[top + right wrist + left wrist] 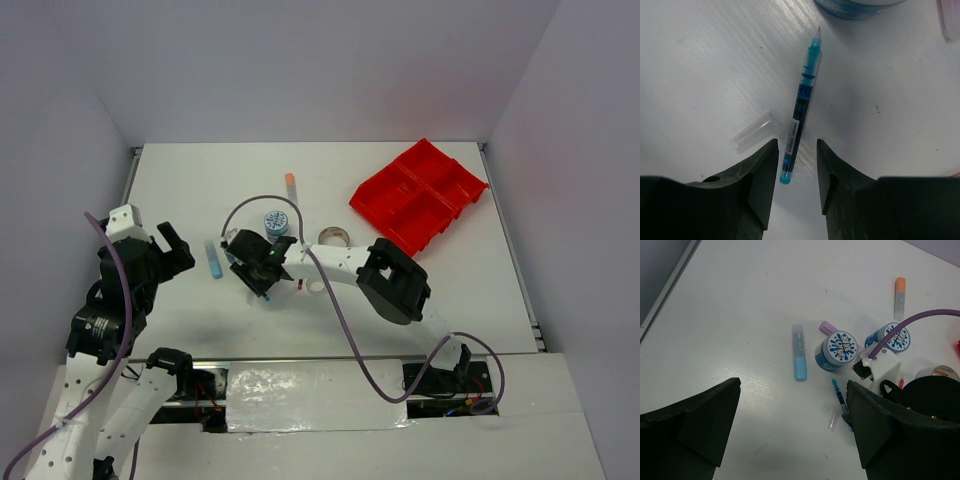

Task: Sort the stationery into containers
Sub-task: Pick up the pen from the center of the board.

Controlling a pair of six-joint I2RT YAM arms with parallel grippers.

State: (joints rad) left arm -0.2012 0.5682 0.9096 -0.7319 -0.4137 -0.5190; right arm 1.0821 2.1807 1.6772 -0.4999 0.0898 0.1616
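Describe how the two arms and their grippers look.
Both arms are built of white links and bulky black joint housings. A purple cable runs along the left arm, and a second purple cable loops off the right arm. The left gripper and the right gripper have broad, matte black, wedge-shaped fingers.

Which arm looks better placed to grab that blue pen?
Right. The right gripper straddles the blue pen, a finger on each side; the left gripper hangs open off to the side.
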